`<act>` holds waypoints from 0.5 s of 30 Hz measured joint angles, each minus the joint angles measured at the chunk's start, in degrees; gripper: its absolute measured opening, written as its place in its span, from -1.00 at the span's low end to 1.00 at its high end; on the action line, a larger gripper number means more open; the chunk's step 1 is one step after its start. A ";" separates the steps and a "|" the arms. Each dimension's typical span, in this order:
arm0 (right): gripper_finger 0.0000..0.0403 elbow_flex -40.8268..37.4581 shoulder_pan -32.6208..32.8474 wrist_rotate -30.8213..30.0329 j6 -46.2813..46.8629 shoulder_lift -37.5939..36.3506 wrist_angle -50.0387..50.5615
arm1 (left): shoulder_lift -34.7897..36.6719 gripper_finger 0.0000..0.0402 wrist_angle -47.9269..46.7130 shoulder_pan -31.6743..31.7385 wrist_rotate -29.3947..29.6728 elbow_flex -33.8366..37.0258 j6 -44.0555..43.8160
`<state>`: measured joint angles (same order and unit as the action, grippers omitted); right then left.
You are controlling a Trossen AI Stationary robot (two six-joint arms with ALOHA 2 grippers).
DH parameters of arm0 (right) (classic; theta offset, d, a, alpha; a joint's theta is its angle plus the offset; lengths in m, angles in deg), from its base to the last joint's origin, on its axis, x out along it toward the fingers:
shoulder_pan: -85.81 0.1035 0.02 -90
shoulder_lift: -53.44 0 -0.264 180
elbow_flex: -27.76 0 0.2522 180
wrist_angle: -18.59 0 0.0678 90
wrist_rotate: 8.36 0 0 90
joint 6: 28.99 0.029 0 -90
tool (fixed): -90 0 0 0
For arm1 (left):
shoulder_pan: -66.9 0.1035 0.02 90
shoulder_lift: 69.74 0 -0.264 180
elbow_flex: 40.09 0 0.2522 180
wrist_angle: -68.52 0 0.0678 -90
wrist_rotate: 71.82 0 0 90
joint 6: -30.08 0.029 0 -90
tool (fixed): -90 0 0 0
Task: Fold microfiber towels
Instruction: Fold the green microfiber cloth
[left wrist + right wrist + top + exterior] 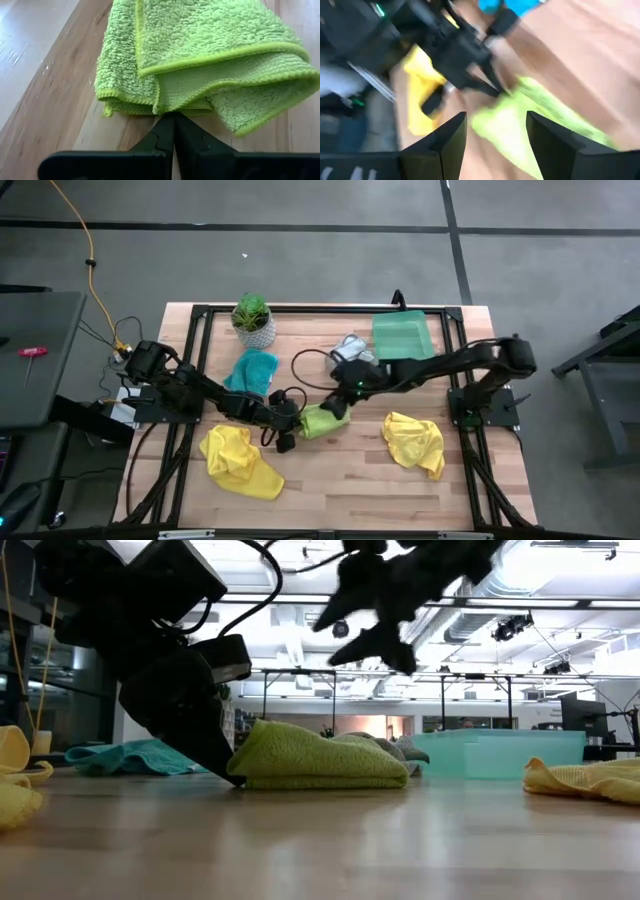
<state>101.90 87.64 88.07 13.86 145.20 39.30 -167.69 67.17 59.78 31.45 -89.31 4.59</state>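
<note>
The lime green microfiber towel (322, 420) lies folded in several layers on the table's middle. My left gripper (174, 131) is shut, its tips at the towel's left edge (240, 776). My right gripper (385, 635) hangs open above the towel, clear of it, with nothing between its fingers (451, 136). A teal towel (252, 370) lies flat behind the left arm. One yellow towel (238, 462) lies crumpled at the near left, another (415, 440) at the near right. A grey-white towel (350, 347) lies by the tray. My left gripper's shut fingertips meet the folded lime towel at the edge where its layers end (172, 112). They come slanting down from the table's left. The towel lies flat on the table. Whether the tips pin a layer or only touch it, I cannot tell.
A translucent green tray (403, 335) stands at the far right, a small potted plant (253, 320) at the far left. Bare wood lies between the two yellow towels near the front edge. Black frame rails run along the table's sides.
</note>
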 joint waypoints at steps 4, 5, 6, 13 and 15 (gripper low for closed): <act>-0.02 0.00 0.55 1.82 -5.57 -2.26 7.79 | -0.04 -1.00 0.64 0.03 0.28 0.04 0.75; -0.02 0.00 0.93 2.82 -6.38 -2.24 8.30 | -0.07 -1.00 0.79 0.05 0.46 0.04 1.46; -0.02 0.00 1.32 3.62 -7.26 -2.19 9.28 | -0.01 -1.00 0.81 0.11 0.42 0.04 2.18; -0.02 -0.02 3.08 2.18 -10.33 -2.34 12.73 | 7.95 -1.00 -5.59 1.58 -4.15 0.05 3.86; -0.02 -0.02 3.08 2.15 -10.61 -2.43 12.67 | 10.53 -1.00 -7.46 1.57 -3.58 0.07 5.43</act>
<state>101.87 90.72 90.21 3.24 142.78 51.97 -157.17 59.70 61.36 27.87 -89.25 10.01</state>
